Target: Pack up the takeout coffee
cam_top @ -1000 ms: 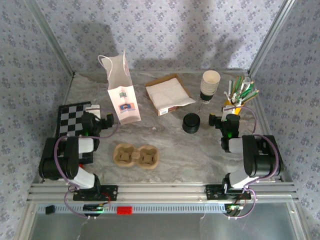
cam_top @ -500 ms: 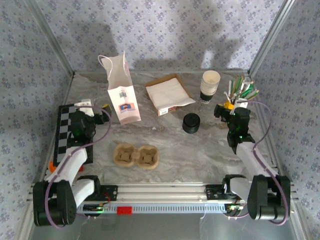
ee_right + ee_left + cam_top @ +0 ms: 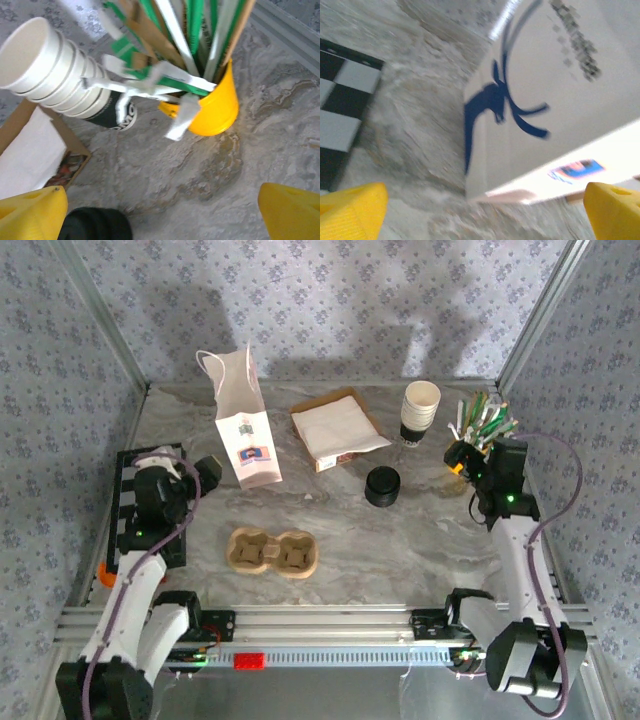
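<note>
Wide open, empty, both sides. Left claw pointed at bag just ahead, probably to steady it. Right claw facing straws ahead, lids just beside one fingertip. Coffee seemingly not yet assembled, cup and lid apart.

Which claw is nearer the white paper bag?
Left. The left claw is just left of the paper bag, pointing at it; the right claw is far to its right, by the yellow straw holder.

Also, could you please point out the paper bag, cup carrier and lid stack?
paper bag [image 3: 250,445]: top view, front face.
cup carrier [image 3: 272,552]: top view, middle bridge.
lid stack [image 3: 381,482]: top view, top lid.
</note>
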### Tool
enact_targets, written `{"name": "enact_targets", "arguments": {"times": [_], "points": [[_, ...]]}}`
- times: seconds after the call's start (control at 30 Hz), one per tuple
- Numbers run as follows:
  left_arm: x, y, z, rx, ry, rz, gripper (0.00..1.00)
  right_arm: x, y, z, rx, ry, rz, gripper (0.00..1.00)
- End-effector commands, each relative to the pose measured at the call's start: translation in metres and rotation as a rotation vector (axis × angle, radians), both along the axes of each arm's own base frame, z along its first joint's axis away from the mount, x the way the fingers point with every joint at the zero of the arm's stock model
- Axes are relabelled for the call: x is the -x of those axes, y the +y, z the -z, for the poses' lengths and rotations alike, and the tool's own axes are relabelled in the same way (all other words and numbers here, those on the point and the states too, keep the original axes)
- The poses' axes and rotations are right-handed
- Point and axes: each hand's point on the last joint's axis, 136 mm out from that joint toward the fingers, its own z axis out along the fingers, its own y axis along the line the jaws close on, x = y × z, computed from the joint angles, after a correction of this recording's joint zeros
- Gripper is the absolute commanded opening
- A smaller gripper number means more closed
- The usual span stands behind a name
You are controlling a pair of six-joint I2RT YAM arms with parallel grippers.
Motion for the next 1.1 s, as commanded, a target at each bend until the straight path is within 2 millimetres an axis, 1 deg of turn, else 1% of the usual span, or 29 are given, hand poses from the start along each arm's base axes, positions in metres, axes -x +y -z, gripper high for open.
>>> {"name": "enact_targets", "arguments": {"times": [0.0, 0.13, 0.17, 0.2, 0.3, 0.37, 0.5, 0.53, 0.63, 0.7, 0.73, 0.77, 0.9, 1.07], "points": [[0.026, -0.023, -0.003, 0.006, 0.078, 0.065, 1.0, 0.011, 0.008, -0.003, 0.001, 0.128, 0.002, 1.0], [0.04, -0.054, -0.005, -0.014, 0.102, 0.153, 1.0, -0.008, 0.03, -0.022, 0.01, 0.173, -0.072, 0.98], [0.041, -0.064, -0.006, -0.013, 0.101, 0.179, 1.0, -0.017, 0.037, -0.032, 0.022, 0.179, -0.097, 0.96], [0.041, -0.075, -0.009, -0.012, 0.099, 0.211, 1.0, -0.024, 0.041, -0.036, 0.045, 0.199, -0.11, 0.95], [0.041, -0.105, -0.016, -0.02, 0.089, 0.286, 1.0, -0.049, 0.048, -0.044, 0.088, 0.219, -0.122, 0.87], [0.039, -0.125, -0.021, -0.033, 0.072, 0.34, 1.0, -0.067, 0.051, -0.051, 0.085, 0.211, -0.131, 0.86], [0.035, -0.16, -0.026, -0.088, 0.074, 0.425, 1.0, -0.101, 0.051, -0.045, 0.093, 0.266, -0.12, 0.79], [0.034, -0.167, -0.026, -0.097, 0.077, 0.439, 1.0, -0.108, 0.052, -0.04, 0.096, 0.295, -0.124, 0.75], [0.03, -0.19, -0.031, -0.106, 0.063, 0.502, 1.0, -0.13, 0.053, -0.036, 0.097, 0.317, -0.134, 0.66], [0.027, -0.2, -0.031, -0.112, 0.059, 0.518, 1.0, -0.145, 0.052, -0.034, 0.117, 0.322, -0.132, 0.6], [0.025, -0.204, -0.031, -0.115, 0.059, 0.525, 1.0, -0.148, 0.053, -0.031, 0.12, 0.34, -0.135, 0.57], [0.024, -0.207, -0.031, -0.117, 0.057, 0.528, 1.0, -0.15, 0.054, -0.028, 0.126, 0.362, -0.138, 0.56], [0.018, -0.219, -0.034, -0.125, 0.048, 0.546, 1.0, -0.16, 0.045, -0.017, 0.158, 0.407, -0.116, 0.52], [0.013, -0.227, -0.038, -0.148, 0.04, 0.565, 1.0, -0.173, 0.047, -0.01, 0.175, 0.423, -0.141, 0.43]]}}
